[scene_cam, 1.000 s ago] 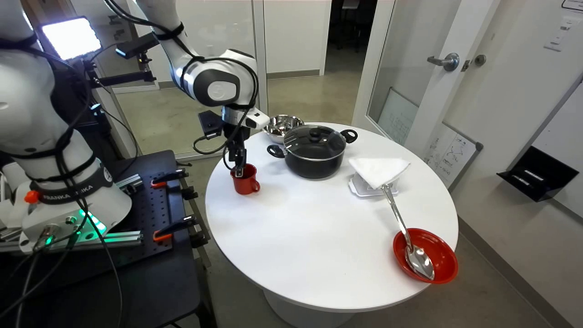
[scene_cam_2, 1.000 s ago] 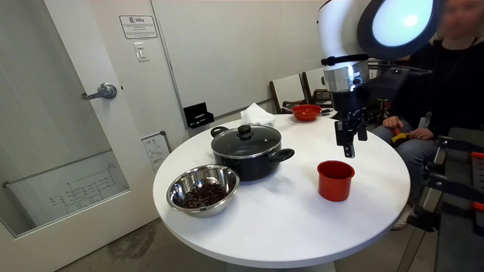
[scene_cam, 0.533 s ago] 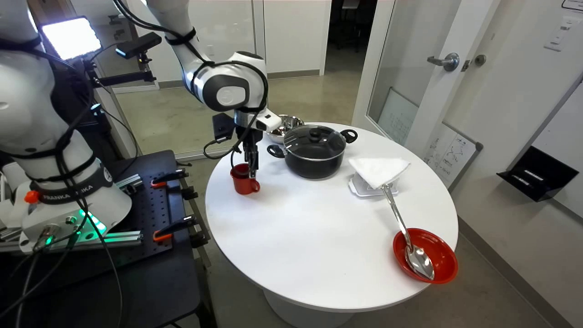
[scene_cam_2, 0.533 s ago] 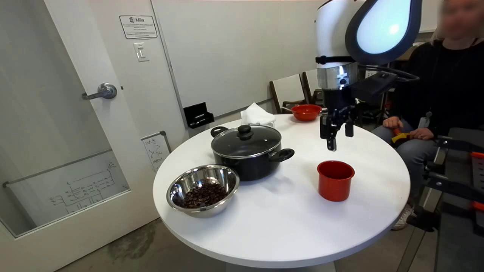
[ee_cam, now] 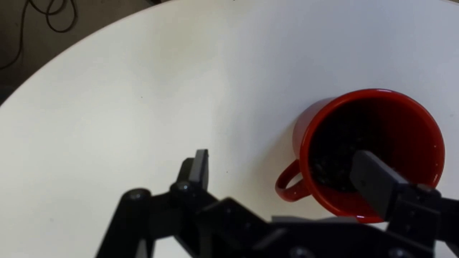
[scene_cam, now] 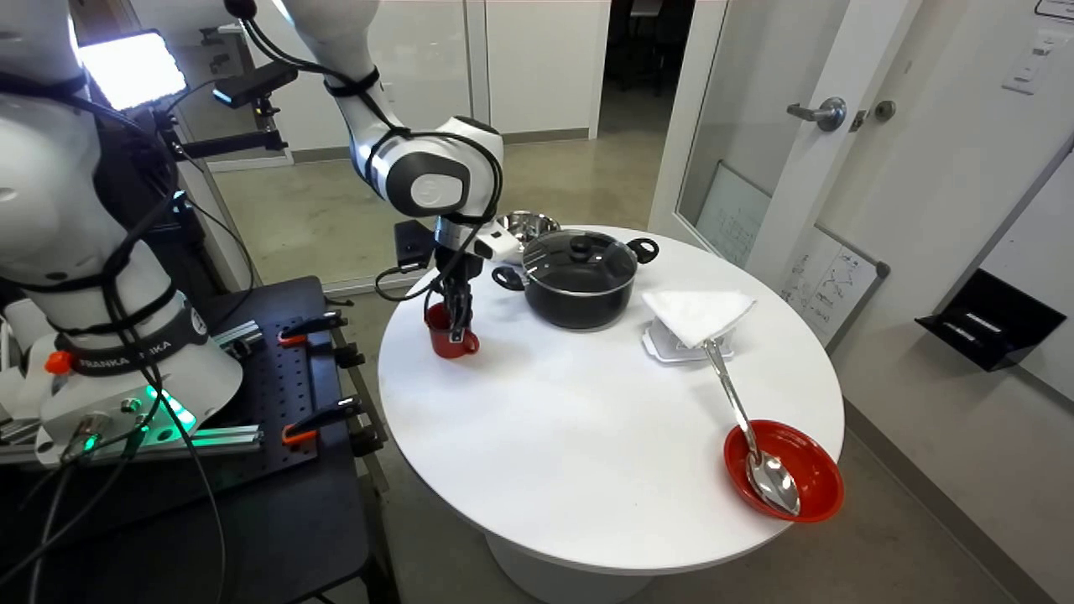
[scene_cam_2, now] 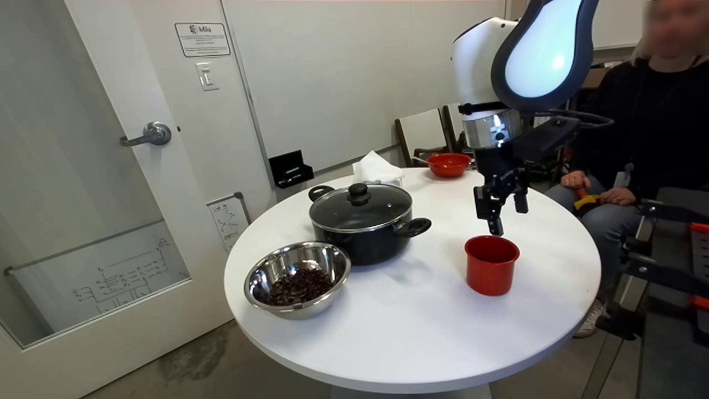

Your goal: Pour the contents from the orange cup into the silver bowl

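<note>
Worktop (scene_cam_2: 410,332): carries both task pieces.
Silver bowl (scene_cam_2: 316,256): lower left in an exterior view, well apart from my pincer (ee_cam: 282,154).
Pincer state: spread, pinching nothing.
Orange cup (ee_cam: 405,143): right in the wrist frame, right of my pincer's middle; the finger (ee_cam: 374,181) on that side overlaps its mouth, inside or above I can't tell.
Cup's long axis: vertical, mouth up.
Handle (ee_cam: 281,187): points lower left, towards the gap; I'd aim there.
</note>
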